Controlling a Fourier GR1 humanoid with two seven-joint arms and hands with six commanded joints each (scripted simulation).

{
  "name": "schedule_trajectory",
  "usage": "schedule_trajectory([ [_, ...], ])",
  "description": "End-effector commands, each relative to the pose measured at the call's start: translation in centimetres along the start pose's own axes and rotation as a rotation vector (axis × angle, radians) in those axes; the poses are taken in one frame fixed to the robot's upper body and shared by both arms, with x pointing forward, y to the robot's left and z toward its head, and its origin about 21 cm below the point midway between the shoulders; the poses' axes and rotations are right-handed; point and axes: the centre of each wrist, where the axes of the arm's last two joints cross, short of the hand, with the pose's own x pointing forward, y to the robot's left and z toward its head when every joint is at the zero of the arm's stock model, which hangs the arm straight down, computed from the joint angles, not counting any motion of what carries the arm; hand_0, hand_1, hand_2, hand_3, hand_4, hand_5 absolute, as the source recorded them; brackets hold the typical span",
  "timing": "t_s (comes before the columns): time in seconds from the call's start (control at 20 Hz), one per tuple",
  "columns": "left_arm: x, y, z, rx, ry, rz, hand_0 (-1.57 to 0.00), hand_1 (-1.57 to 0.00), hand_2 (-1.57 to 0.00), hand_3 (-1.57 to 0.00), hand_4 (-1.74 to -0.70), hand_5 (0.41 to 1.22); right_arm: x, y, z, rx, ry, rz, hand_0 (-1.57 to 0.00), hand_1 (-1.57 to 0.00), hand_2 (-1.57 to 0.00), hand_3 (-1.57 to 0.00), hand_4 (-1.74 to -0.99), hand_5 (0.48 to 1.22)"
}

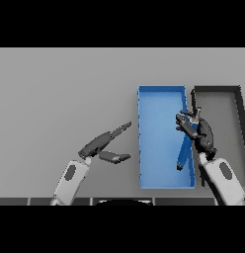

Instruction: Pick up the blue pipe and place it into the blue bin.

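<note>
The blue pipe (183, 153) is a slim blue tube. It hangs tilted over the right side of the blue bin (161, 88), its lower end pointing down towards the bin floor. My right hand (197, 130) is curled round the pipe's upper end and holds it above the bin. My left hand (98, 144) is open, fingers straight and thumb spread, over the bare table to the left of the blue bin.
A dark grey bin (218, 89) stands directly right of the blue bin, and my right forearm (224, 179) comes up beside it. The grey table (60, 89) spreads wide to the left and back.
</note>
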Motion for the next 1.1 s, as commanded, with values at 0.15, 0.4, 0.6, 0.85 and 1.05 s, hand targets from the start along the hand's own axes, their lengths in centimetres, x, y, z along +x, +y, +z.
schedule_trajectory([
  [0.15, 0.2, 0.1, -0.2, 0.0, 0.001, -0.001, 0.0, 0.0, 0.0, 0.0, -0.92, 0.491, -0.7, 0.6, -0.4, -0.022, 0.143, -0.044, -1.57, -1.57, -1.52, -0.45, -1.626, 1.161],
  [0.4, 0.2, 0.0, -0.3, 0.0, 0.005, 0.002, 0.0, 0.0, 0.0, 0.0, -0.93, 0.494, -0.7, 0.3, -0.7, -0.048, 0.198, -0.01, -0.55, -0.52, -0.5, -0.15, -1.339, 1.108],
  [0.6, 0.0, -0.2, -0.2, 0.01, 0.017, 0.007, 0.0, 0.0, 0.0, 0.0, -0.93, 0.496, -0.4, 0.5, -0.7, -0.001, 0.206, 0.282, -0.23, -0.21, -0.21, -0.06, -1.233, 0.913],
  [0.85, 0.0, -0.1, -0.2, 0.002, 0.004, 0.007, 0.0, 0.0, 0.0, 0.0, -0.93, 0.496, -0.5, 0.8, -0.8, 0.038, 0.269, 0.413, -0.07, -0.07, -0.07, -0.02, -1.161, 0.771],
  [1.05, 0.0, -0.4, -0.1, 0.003, 0.006, 0.009, 0.0, 0.0, 0.0, 0.0, -0.93, 0.497, -0.7, 1.0, -0.6, 0.059, 0.274, 0.449, -0.03, -0.03, -0.03, -0.01, -1.099, 0.725],
])
